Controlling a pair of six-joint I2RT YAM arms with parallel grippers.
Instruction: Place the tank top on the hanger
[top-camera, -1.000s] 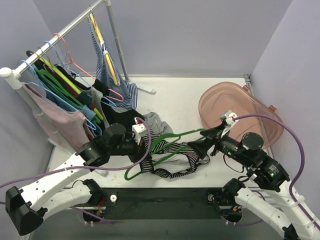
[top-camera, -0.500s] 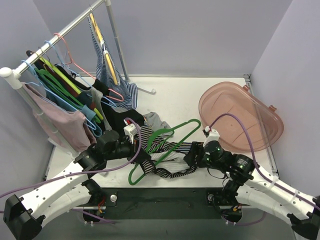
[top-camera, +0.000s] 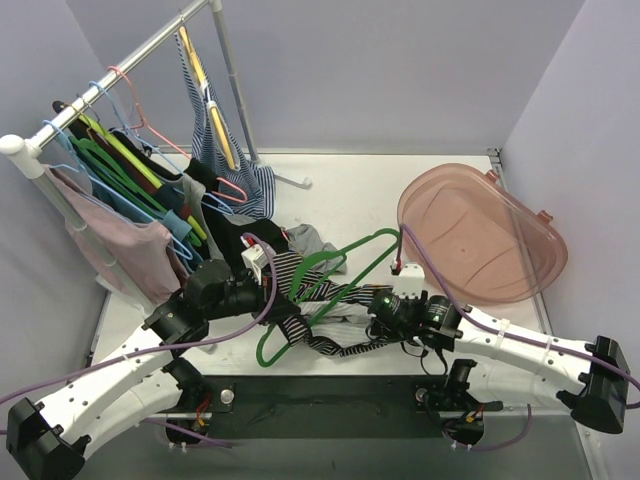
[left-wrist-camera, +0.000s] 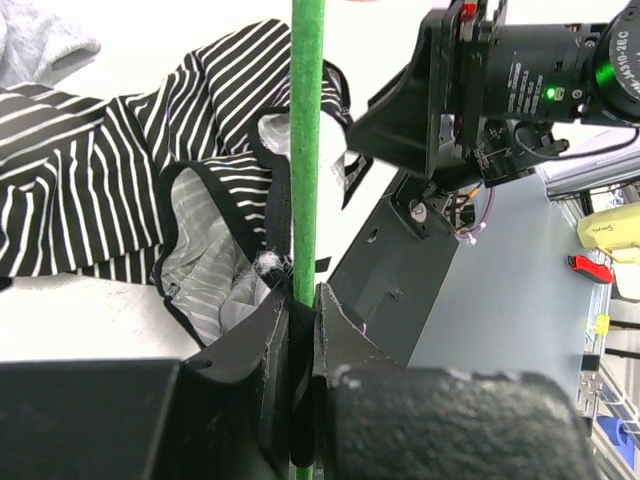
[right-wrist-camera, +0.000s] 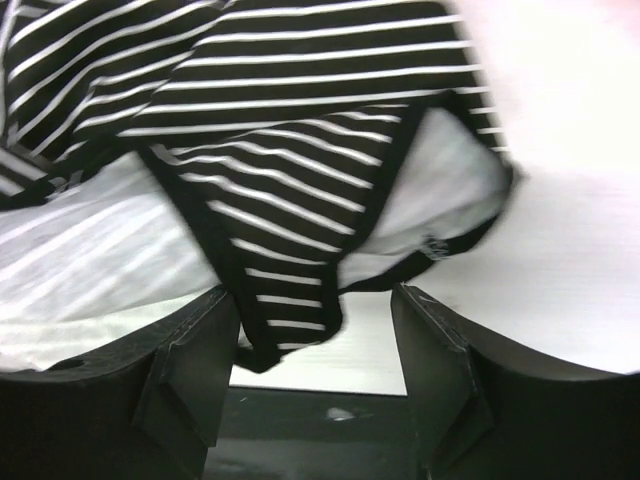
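Note:
The black-and-white striped tank top (top-camera: 330, 322) lies crumpled at the table's near middle, draped partly over the green hanger (top-camera: 345, 262). My left gripper (top-camera: 272, 292) is shut on the hanger's slim bar (left-wrist-camera: 307, 150), which runs straight up between its jaws (left-wrist-camera: 303, 300); the tank top (left-wrist-camera: 120, 200) lies to the bar's left. My right gripper (top-camera: 377, 314) sits low at the top's right edge. Its jaws stand open (right-wrist-camera: 315, 325), with a dark-edged striped strap (right-wrist-camera: 285, 290) hanging between the fingers (right-wrist-camera: 195, 360), touching neither pad.
A pink plastic tub (top-camera: 480, 235) lies at the right back. A clothes rail (top-camera: 120, 70) at the left carries several hangers and garments, among them a blue-and-white striped one (top-camera: 225, 150). Grey cloth (top-camera: 315, 240) and black cloth (top-camera: 245, 235) lie behind the hanger.
My right arm has moved down from beside the tub to the tank top's right edge, its jaws narrowing somewhat. The left gripper keeps hold of the hanger, which has tilted up.

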